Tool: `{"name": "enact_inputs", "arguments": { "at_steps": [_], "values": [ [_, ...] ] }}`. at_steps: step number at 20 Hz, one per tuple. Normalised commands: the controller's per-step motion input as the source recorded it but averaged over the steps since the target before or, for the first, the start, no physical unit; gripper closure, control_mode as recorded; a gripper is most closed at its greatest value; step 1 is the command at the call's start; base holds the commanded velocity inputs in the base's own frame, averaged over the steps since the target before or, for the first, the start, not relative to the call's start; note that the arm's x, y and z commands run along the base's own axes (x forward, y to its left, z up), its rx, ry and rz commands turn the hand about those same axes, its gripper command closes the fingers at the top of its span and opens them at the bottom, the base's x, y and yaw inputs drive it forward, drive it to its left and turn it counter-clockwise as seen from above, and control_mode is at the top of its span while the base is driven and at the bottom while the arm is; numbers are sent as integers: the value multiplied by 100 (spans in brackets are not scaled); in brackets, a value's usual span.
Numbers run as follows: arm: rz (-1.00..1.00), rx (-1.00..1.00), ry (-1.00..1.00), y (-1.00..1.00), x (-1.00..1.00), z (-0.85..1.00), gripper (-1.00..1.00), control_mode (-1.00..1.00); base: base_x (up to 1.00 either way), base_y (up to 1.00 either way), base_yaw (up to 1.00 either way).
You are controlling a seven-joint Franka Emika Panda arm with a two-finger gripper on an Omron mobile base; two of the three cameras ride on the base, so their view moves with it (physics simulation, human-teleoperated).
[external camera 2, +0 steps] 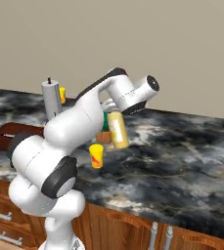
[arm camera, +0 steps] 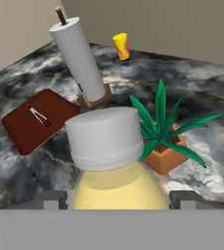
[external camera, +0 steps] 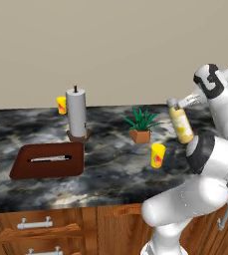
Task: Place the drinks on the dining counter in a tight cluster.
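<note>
My gripper [external camera: 181, 105] is shut on the yellow juice bottle [external camera: 181, 127] with a white cap, which it holds tilted just above the dining counter [external camera: 105, 134] at its right side. From the right base view, the juice bottle [external camera 2: 117, 129] hangs under the gripper [external camera 2: 114, 110], close to a small potted plant. In the hand view the bottle's body [arm camera: 116, 188] sits between the two fingertips [arm camera: 50, 200] and its cap points away over the black-and-grey marbled top [arm camera: 30, 166].
On the counter stand a potted plant [external camera: 141, 125], a yellow cup [external camera: 158, 155] near the front, a paper towel roll [external camera: 76, 112], a second yellow cup [external camera: 61, 105] behind it, and a brown board [external camera: 48, 160] with a utensil. Wooden drawers [external camera: 41, 229] lie below.
</note>
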Motion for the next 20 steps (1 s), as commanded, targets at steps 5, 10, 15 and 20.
{"name": "enact_inputs", "arguments": {
  "at_steps": [5,10,15,20],
  "values": [
    [28,21,1,-8,17,-26,100,-100,0,0,0],
    [7,16,0,7,-8,-38,100,-100,0,0,0],
    [1,0,-7,1,-12,-71,100,-100,0,0,0],
    [-6,1,-20,-1,-7,-37,100,-100,0,0,0]
  ]
}}
